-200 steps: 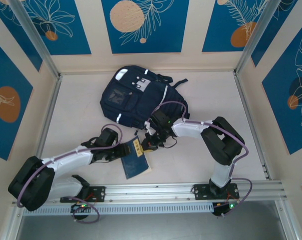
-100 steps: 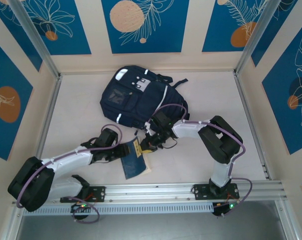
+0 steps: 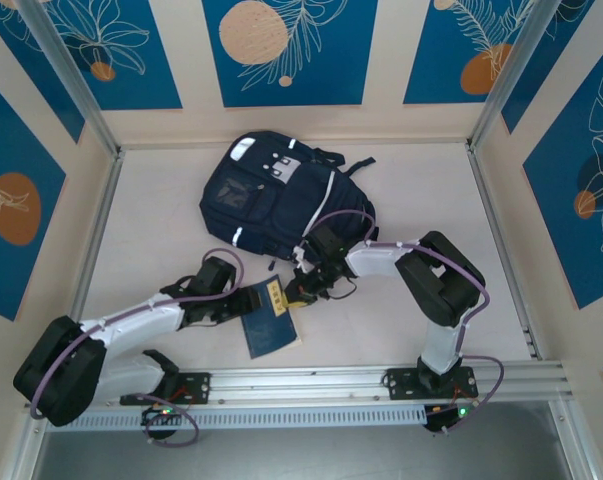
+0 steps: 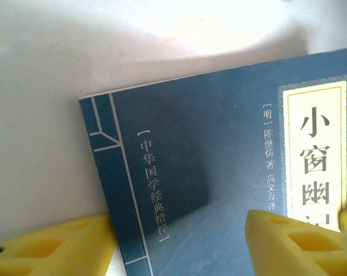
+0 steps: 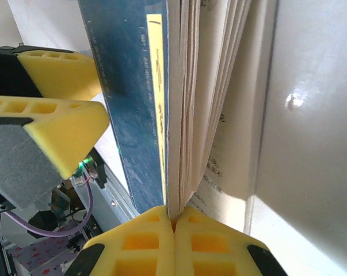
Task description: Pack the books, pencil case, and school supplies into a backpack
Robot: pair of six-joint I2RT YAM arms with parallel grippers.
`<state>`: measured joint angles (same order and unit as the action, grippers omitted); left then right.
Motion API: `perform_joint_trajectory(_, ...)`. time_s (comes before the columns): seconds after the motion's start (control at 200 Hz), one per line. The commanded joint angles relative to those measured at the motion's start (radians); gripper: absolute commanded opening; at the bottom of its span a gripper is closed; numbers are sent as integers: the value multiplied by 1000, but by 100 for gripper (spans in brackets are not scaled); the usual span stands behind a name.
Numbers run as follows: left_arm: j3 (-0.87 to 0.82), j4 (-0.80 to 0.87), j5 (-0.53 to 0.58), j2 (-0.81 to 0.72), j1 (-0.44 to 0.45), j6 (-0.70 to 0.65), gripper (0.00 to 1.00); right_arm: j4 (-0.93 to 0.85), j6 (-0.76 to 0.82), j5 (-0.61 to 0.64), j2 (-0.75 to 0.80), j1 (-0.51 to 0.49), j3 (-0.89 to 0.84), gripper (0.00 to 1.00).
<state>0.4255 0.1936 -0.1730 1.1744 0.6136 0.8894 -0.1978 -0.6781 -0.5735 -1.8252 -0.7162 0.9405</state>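
The navy backpack point(image 3: 271, 195) lies flat at the back middle of the table. In front of it lies a navy book point(image 3: 269, 320) with a yellow label point(image 4: 317, 155). My left gripper point(image 3: 235, 303) point(image 4: 179, 233) is open and low over the book's spine corner, with one yellow finger point(image 4: 52, 247) on the table and the other over the cover. My right gripper point(image 3: 300, 290) point(image 5: 174, 221) is shut on the book's point(image 5: 136, 98) far edge, pinching the cover and some pages while other pages point(image 5: 231, 86) fan loose. The school supplies and other books are out of view.
An aluminium rail point(image 3: 311, 382) runs along the near table edge, and metal frame posts point(image 3: 91, 230) line both sides. The backpack's dark straps point(image 3: 346, 165) trail to its right. Pale tabletop point(image 3: 151, 220) lies to the left and right of the backpack.
The right gripper has stayed nearly in place with the book's edge in it. The left arm has barely moved.
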Motion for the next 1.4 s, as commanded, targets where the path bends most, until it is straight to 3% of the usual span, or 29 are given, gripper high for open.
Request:
perform_joint_trajectory(0.0, -14, 23, 4, -12, -2, -19, 67, 91, -26, -67, 26, 22, -37, 0)
perform_joint_trajectory(0.15, -28, 50, -29, -83, -43, -19, 72, 230, -110, -172, 66, 82, -106, 0)
perform_joint_trajectory(0.31, -36, 24, -97, -104, -65, 0, 84, 424, -239, -291, 55, 133, -173, 0)
perform_joint_trajectory(0.505, -53, -52, -162, -55, -81, 43, 86, 664, -400, -363, 25, 169, -241, 0)
perform_joint_trajectory(0.975, -113, -433, -316, 90, -91, 274, 79, 879, -568, -366, -21, 177, -289, 0)
perform_joint_trajectory(1.215, -89, -507, -363, 131, -91, 313, 77, 909, -596, -360, -29, 171, -289, 0)
perform_joint_trajectory(1.395, -79, -510, -367, 101, -91, 316, 67, 920, -610, -360, -25, 172, -288, 0)
